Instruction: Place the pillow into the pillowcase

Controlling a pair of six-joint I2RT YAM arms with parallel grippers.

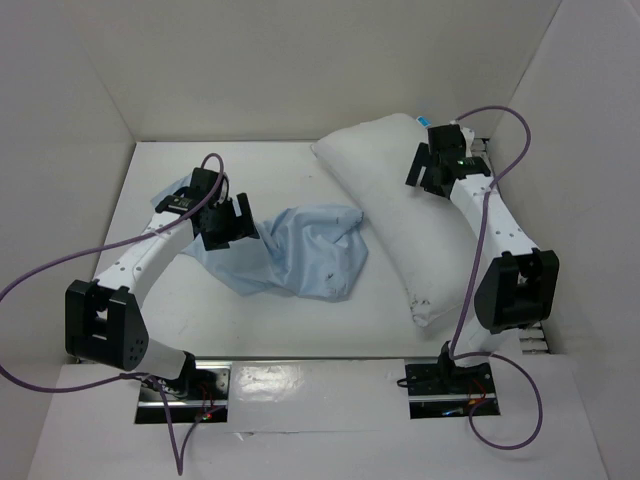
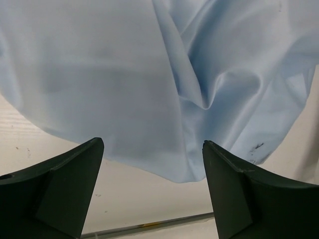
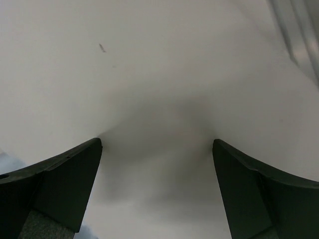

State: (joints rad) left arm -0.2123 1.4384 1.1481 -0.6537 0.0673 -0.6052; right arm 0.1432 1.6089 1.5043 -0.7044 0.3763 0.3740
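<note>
The white pillow (image 1: 400,205) lies diagonally at the right, its blue tag (image 1: 424,119) at the far end. The light blue pillowcase (image 1: 300,250) lies crumpled in the middle. My left gripper (image 1: 228,226) is open and hangs over the pillowcase's left part; in the left wrist view the pillowcase (image 2: 149,74) fills the frame just beyond my open gripper (image 2: 153,149). My right gripper (image 1: 432,168) is open and presses on the pillow's far end; the pillow (image 3: 149,74) dents between my open fingers (image 3: 157,144).
White walls enclose the white table (image 1: 300,330) at the back, left and right. The table's near edge (image 2: 149,223) shows as a metal strip in the left wrist view. Purple cables loop off both arms.
</note>
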